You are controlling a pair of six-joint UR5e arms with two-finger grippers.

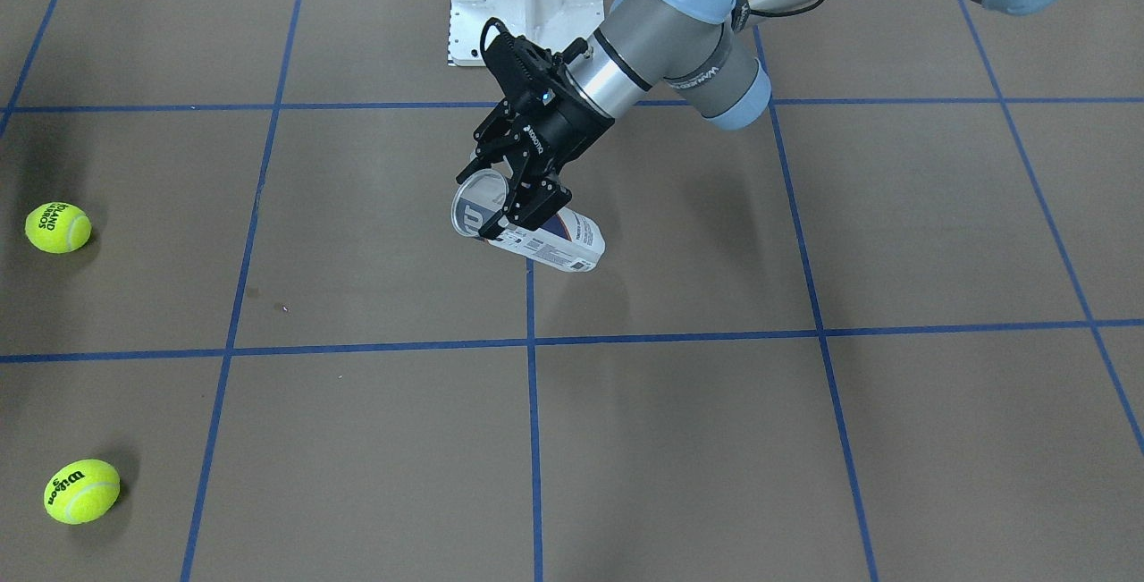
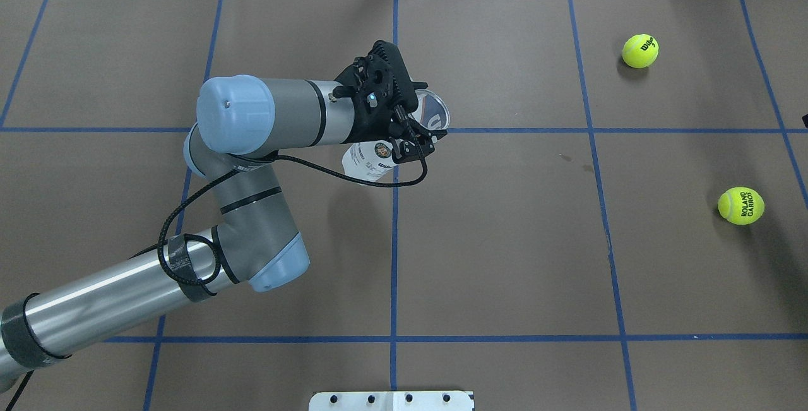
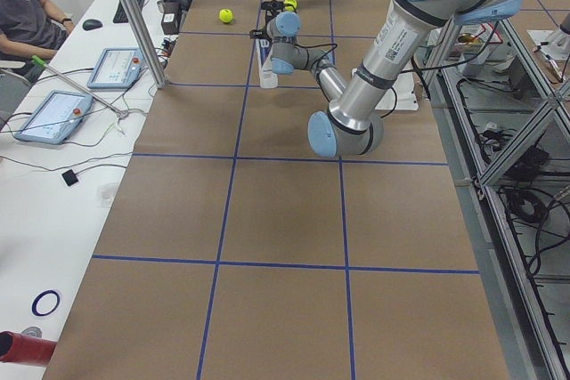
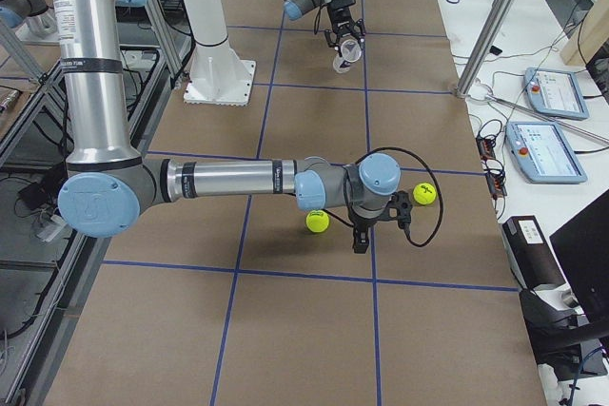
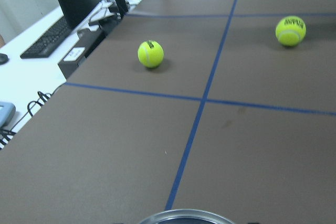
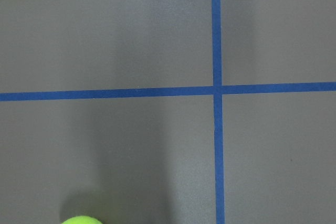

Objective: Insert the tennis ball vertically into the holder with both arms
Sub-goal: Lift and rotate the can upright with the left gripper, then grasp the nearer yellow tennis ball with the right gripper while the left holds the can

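Observation:
My left gripper (image 1: 518, 198) is shut on the holder (image 1: 556, 244), a clear can with a white and navy label, gripping just below its silver rim. The holder hangs tilted over the table's middle, with its open mouth (image 2: 433, 112) pointing away from the robot's base. Its rim (image 5: 186, 216) shows at the bottom of the left wrist view. Two yellow tennis balls lie on the robot's right side: one marked Roland Garros (image 2: 740, 206) and one marked Wilson (image 2: 639, 51). The right gripper (image 4: 360, 237) points down between them, beside the nearer ball (image 4: 317, 222). It is open.
The white pedestal base (image 1: 523, 1) stands at the robot's edge of the table. Blue tape lines divide the brown table top into squares. A person (image 3: 20, 15) sits at a desk with tablets beyond the table's far side.

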